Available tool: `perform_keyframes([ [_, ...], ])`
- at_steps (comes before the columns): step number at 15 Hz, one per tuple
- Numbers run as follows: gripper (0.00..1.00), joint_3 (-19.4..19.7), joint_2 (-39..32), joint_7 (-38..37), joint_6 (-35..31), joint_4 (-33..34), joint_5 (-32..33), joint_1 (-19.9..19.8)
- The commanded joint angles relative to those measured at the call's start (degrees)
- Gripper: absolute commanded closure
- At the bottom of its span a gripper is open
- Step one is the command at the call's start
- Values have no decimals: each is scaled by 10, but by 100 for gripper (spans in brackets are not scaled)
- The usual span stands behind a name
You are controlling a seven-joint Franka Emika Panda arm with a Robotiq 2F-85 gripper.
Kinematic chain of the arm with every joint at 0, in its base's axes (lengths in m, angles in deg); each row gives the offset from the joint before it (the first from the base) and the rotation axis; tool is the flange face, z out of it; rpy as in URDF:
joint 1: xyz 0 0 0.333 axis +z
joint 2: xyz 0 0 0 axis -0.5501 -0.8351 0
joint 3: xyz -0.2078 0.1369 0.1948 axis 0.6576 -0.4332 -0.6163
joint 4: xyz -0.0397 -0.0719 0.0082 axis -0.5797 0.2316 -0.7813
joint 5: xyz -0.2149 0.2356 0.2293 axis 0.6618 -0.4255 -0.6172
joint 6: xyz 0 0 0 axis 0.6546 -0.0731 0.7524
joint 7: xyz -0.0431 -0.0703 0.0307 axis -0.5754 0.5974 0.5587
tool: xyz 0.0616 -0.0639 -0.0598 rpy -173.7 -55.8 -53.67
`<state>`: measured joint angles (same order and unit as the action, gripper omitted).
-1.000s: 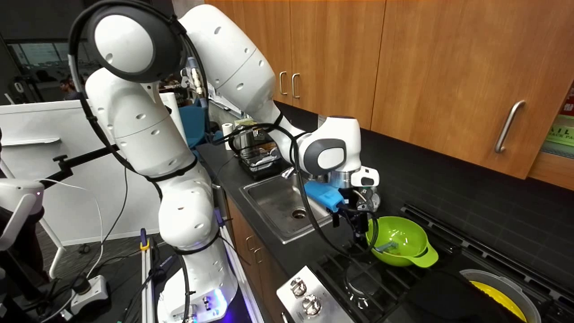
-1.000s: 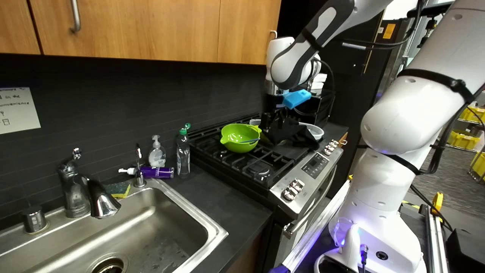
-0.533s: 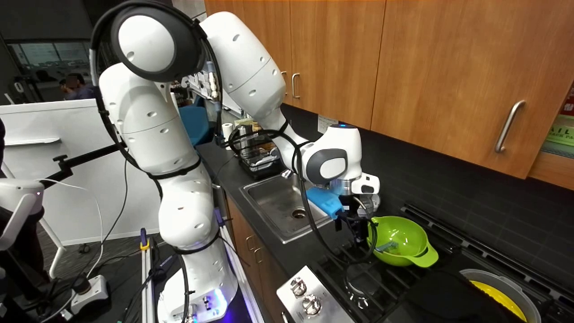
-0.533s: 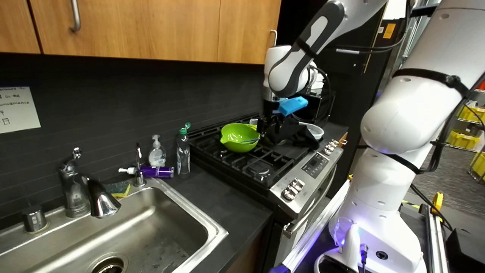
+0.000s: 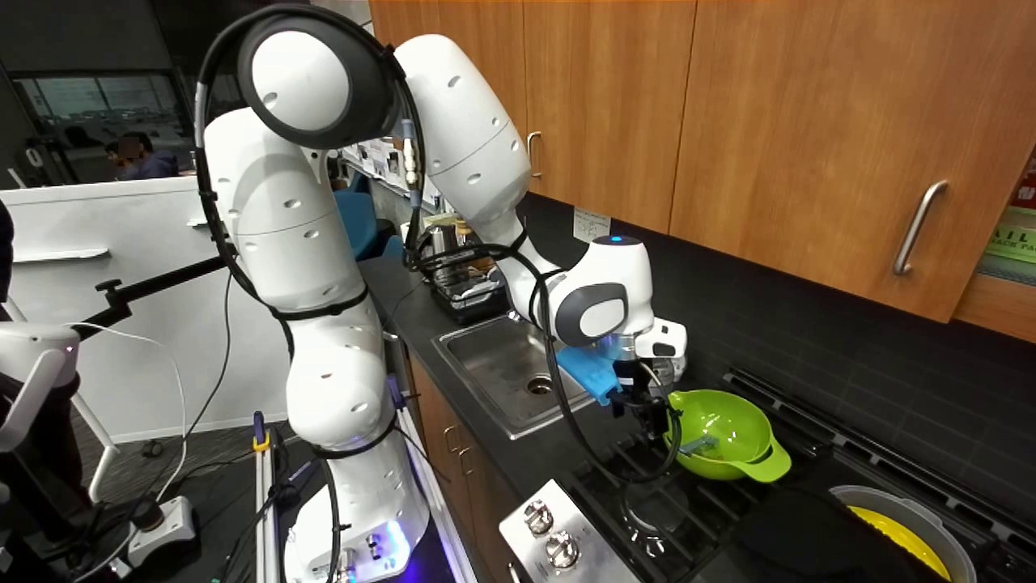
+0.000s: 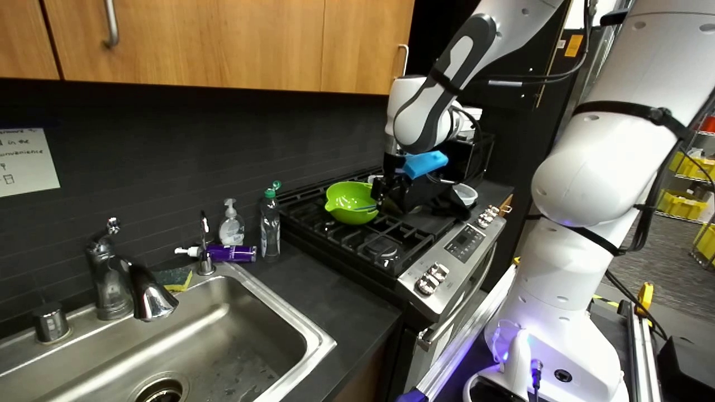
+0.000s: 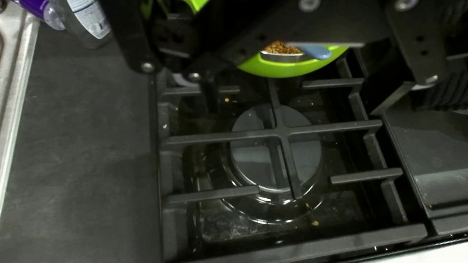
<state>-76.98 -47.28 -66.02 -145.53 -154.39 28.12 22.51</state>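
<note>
A green bowl (image 5: 728, 429) with a spout and handle stands on the stove grate in both exterior views. A bluish utensil (image 5: 698, 444) rests in it; the wrist view shows its blue handle and its metal-rimmed scoop of brown granules (image 7: 281, 48), apparently just inside the bowl's rim. My gripper (image 6: 389, 195) is low beside the bowl, pointing down. Seen from the wrist, its dark fingers (image 7: 209, 95) stand wide apart with nothing visible between them. Part of the bowl is hidden behind the gripper, and whether they touch I cannot tell.
The gas burner and grate (image 7: 278, 131) lie under the wrist. Black cloth (image 6: 447, 201) covers part of the stove near a grey container (image 5: 914, 526) with yellow inside. A sink (image 5: 518, 372), bottles (image 6: 270, 223) and overhead cabinets (image 5: 809, 121) are nearby.
My gripper has come down and, in an exterior view, shifted left toward the bowl's edge. Its fingers stay apart. The bowl and utensil have not visibly moved.
</note>
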Motion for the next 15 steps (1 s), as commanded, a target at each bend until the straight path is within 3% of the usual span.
perform_keyframes([
  [1, 0, 4, -17, -15, -38, 7, 24, -2],
  [3, 0, 6, -26, -5, -52, 12, 36, -4],
  [9, 0, 26, -52, -130, -64, 58, 152, -11],
  [10, 0, 27, -42, -93, -58, 44, 119, -5],
  [15, 0, 29, -42, -108, -56, 56, 134, -3],
])
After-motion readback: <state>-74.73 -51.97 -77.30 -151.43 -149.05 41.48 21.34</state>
